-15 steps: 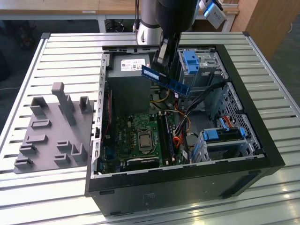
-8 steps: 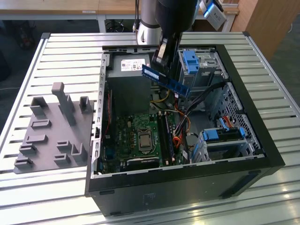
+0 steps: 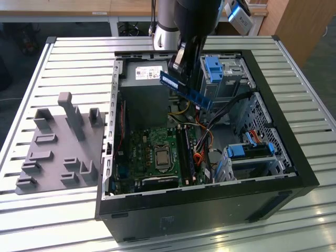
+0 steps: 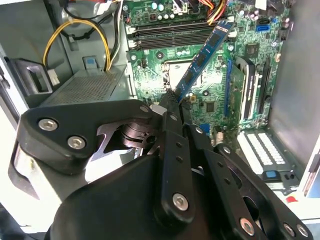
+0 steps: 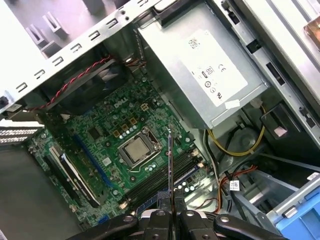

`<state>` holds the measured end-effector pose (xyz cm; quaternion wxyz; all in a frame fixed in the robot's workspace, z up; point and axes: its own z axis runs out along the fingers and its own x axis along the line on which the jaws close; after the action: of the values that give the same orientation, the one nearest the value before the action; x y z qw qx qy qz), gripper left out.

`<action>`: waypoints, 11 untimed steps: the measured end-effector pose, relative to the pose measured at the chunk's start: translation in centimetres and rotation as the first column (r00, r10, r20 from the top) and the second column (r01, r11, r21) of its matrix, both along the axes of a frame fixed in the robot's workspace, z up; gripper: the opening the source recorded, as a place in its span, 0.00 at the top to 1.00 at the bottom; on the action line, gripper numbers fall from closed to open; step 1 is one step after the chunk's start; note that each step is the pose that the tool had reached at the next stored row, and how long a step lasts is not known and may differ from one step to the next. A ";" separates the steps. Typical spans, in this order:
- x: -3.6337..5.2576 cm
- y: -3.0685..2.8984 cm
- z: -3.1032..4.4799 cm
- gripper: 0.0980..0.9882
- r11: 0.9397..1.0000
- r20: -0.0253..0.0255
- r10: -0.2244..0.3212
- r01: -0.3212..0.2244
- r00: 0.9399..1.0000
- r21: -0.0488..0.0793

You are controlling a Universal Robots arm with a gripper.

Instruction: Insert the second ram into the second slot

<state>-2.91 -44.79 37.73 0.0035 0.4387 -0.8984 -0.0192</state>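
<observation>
Gripper [image 4: 172, 105] jaws pinch the ram stick [image 4: 202, 57] near its middle, tilted in the air over the open case [image 3: 210, 215]; you'd do best to level it, align it along the memory slots [image 4: 165, 37], then press evenly.

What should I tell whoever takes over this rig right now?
Gripper: fingers shut on the ram, which hangs tilted in the air over the open case.
Slots: on the board beside the CPU socket, below the ram and clear of it.
Done: ram is in hand above the case.
Left: ram is not yet seated in a slot.
</observation>
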 end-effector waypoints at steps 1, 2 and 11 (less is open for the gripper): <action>0.00 0.00 -0.01 0.96 1.000 0.000 -0.013 0.013 1.000 0.000; 0.00 0.00 -0.02 0.96 1.000 0.000 -0.025 0.025 1.000 0.000; 0.00 0.00 -0.07 0.96 0.993 0.000 -0.117 0.117 0.993 0.000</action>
<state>-2.91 -44.79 37.66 0.0024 0.3852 -0.9226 -0.0193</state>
